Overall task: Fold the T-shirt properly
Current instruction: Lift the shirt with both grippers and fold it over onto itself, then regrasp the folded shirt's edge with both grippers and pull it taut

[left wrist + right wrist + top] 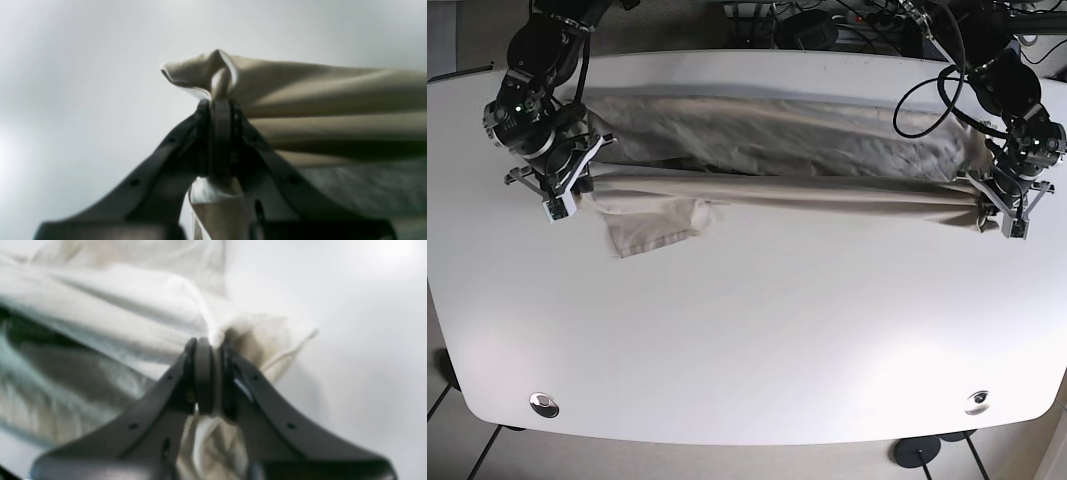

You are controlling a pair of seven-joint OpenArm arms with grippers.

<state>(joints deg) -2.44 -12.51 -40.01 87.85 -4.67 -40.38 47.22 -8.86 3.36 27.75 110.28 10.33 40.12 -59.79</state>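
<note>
A cream T-shirt lies stretched across the far half of the white table, its near edge lifted into a taut fold between the two arms. My left gripper is shut on a bunched corner of the T-shirt; it shows at the right of the base view. My right gripper is shut on the opposite corner of the T-shirt; it shows at the left of the base view. A sleeve hangs down onto the table near the right gripper.
Cables and dark equipment sit behind the table's far edge. Two round metal fittings are set near the table's front corners. A chair base shows below the front edge.
</note>
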